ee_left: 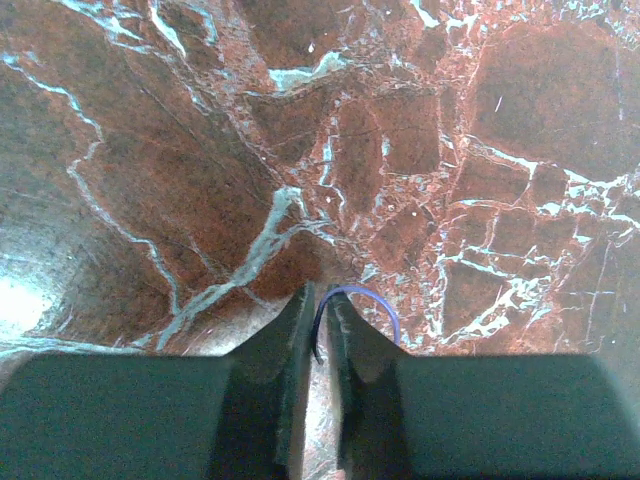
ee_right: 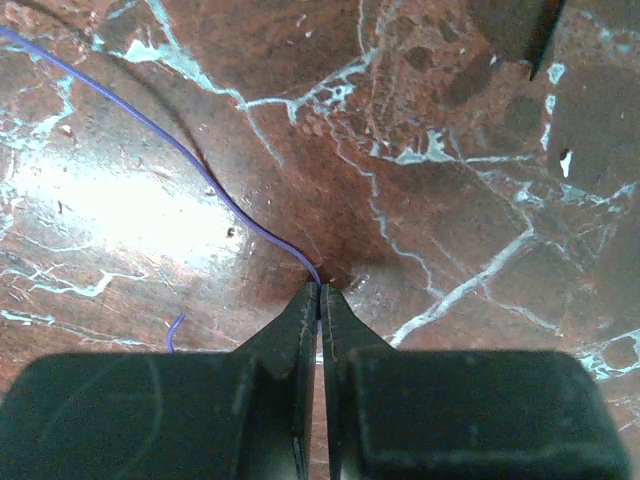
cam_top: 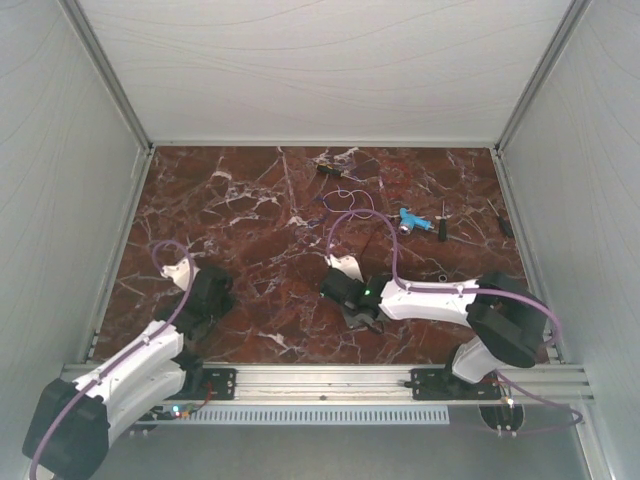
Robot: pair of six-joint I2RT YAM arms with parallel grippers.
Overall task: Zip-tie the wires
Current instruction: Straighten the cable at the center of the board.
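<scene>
Left gripper [ee_left: 320, 300], nearly closed, apparently nips a small purple wire loop [ee_left: 375, 297] bulging right of its tips. Right gripper [ee_right: 319, 292], closed, pinches a wire [ee_right: 150, 126] trailing left from its tips.

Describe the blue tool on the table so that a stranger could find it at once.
Start at the red marble table and look at its far right part, beyond the right arm. The blue tool lies there, just left of a thin dark tool. Nothing else is bright blue.
</scene>
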